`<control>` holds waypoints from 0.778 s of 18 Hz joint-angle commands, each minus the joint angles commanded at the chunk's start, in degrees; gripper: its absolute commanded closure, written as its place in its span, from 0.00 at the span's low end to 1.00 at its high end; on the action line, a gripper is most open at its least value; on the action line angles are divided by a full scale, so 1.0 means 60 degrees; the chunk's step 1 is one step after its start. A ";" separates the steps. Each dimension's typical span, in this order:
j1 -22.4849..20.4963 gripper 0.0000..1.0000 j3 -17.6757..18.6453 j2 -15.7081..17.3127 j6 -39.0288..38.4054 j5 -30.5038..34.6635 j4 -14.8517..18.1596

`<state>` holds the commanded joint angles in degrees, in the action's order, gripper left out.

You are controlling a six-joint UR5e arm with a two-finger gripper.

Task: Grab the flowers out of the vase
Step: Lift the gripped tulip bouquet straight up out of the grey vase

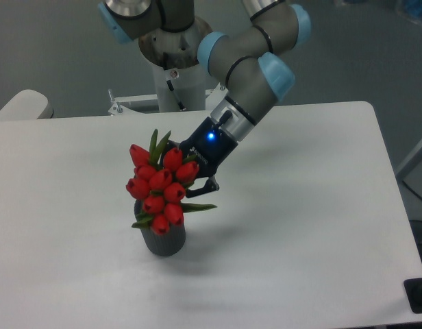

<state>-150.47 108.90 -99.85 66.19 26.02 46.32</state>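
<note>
One arm slants down from upper right, and we see its gripper (187,179) behind the flowers (160,190). Its fingers look clamped on the bunch, though buds hide them. We see the vase (164,239) on the table (314,226).

The UR5e arm (249,65) reaches down from its pedestal at the far edge of the table, its grey links and light blue joint caps folding forward and to the left in the picture. The wrist slants gently downward, with a small blue light glowing on the black gripper body. The gripper (190,179) points down and left, its dark fingers closed (only partly visible) on the flowers (162,188), just behind the red buds.
</note>
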 joint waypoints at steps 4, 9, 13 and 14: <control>-0.0088 0.72 -0.0161 0.0263 -0.0323 -0.0030 0.0000; -0.0205 0.72 -0.0469 0.0483 -0.0689 -0.0118 0.0015; -0.0293 0.72 -0.0455 0.0703 -0.0734 -0.0118 0.0015; -0.0337 0.72 -0.0455 0.0776 -0.0734 -0.0118 0.0029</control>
<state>-152.49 106.17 -95.19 61.79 25.31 46.49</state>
